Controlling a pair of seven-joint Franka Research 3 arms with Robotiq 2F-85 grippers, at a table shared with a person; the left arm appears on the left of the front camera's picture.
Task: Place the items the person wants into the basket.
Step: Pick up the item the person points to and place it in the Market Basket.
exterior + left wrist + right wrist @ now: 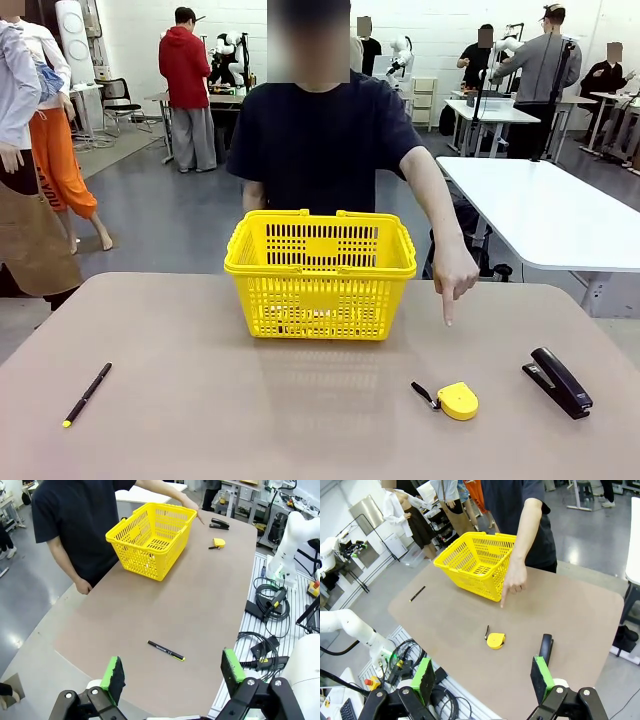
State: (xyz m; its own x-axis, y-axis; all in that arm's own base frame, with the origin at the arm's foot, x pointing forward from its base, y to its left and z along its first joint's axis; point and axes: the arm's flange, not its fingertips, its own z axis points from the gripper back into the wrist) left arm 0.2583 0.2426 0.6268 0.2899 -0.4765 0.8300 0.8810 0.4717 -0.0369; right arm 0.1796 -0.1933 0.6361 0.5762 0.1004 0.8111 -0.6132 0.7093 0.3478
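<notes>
The yellow basket [320, 275] [152, 537] [477, 562] stands at the table's far middle, in front of the person [325, 140] in a dark T-shirt. The person's hand [452, 275] [514, 580] points a finger down toward the round yellow tape measure [457, 400] [218, 542] [495, 640], which lies on the table at the near right. My left gripper [172, 675] is open above the table's near left edge. My right gripper [482, 677] is open above the near right edge, nothing between its fingers.
A thin black pen with a yellow tip [87, 394] [166, 650] [417, 593] lies at the near left. A black stapler [558, 381] [219, 524] [546, 649] lies right of the tape measure. Cables [267, 605] run beside the table.
</notes>
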